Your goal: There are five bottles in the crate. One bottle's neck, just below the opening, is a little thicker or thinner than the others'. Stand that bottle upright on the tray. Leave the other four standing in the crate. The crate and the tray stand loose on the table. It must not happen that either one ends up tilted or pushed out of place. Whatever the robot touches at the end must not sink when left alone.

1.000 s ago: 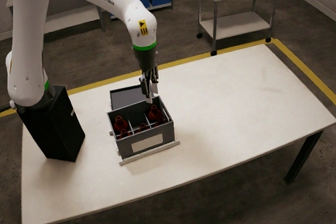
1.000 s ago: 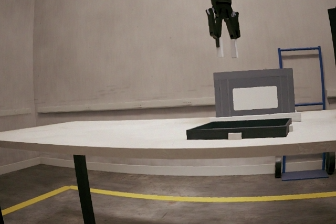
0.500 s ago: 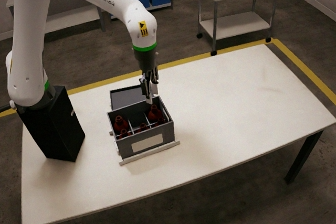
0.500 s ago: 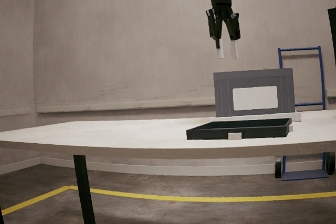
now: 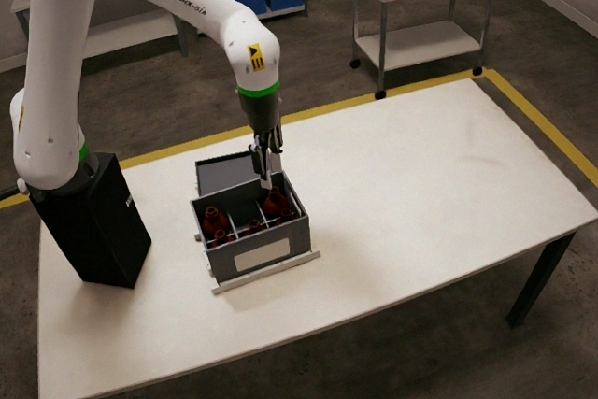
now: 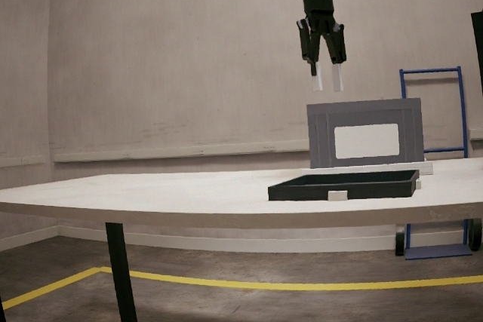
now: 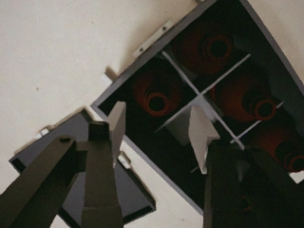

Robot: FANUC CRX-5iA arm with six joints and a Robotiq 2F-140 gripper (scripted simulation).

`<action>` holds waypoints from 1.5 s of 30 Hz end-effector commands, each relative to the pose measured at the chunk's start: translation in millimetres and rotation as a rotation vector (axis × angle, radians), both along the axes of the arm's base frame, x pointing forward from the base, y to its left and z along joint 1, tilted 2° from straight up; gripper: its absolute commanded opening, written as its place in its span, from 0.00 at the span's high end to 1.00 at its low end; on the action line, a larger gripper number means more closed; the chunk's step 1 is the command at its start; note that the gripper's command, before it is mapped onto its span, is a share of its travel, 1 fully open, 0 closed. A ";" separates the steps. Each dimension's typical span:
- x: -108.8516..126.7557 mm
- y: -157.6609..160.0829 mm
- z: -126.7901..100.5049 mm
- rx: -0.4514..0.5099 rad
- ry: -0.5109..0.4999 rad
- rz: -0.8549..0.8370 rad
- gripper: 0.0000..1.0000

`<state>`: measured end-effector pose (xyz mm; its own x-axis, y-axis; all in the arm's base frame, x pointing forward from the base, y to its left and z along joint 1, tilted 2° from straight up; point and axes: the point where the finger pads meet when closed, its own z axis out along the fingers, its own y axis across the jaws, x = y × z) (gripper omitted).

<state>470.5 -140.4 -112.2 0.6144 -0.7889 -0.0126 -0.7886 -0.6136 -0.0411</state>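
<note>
The grey crate [image 5: 302,235] [image 6: 320,141] [image 7: 143,61] holds five red-brown bottles: back right [image 5: 275,204] [image 7: 154,97], back left [image 5: 214,223], front left [image 5: 221,235], front middle [image 5: 254,227] and front right [image 5: 286,216] [image 7: 209,49]. The back middle compartment is empty. I cannot tell which neck differs. My gripper [image 5: 266,182] [image 6: 328,86] [image 7: 158,118] is partly open and empty, above the crate's back right part. In the wrist view one bottle is mostly hidden behind a finger. The dark, shallow tray [image 5: 224,177] [image 6: 296,192] [image 7: 47,142] is empty behind the crate.
A pale strip [image 5: 265,273] lies along the crate's front foot. The black robot pedestal [image 5: 92,235] stands to the crate's left in the top view. A trolley [image 5: 415,47] stands beyond the table, and a blue hand truck [image 6: 462,111] is by the wall.
</note>
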 end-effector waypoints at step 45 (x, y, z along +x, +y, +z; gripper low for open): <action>1.4 0.7 -24.3 0.000 -0.001 0.000 0.56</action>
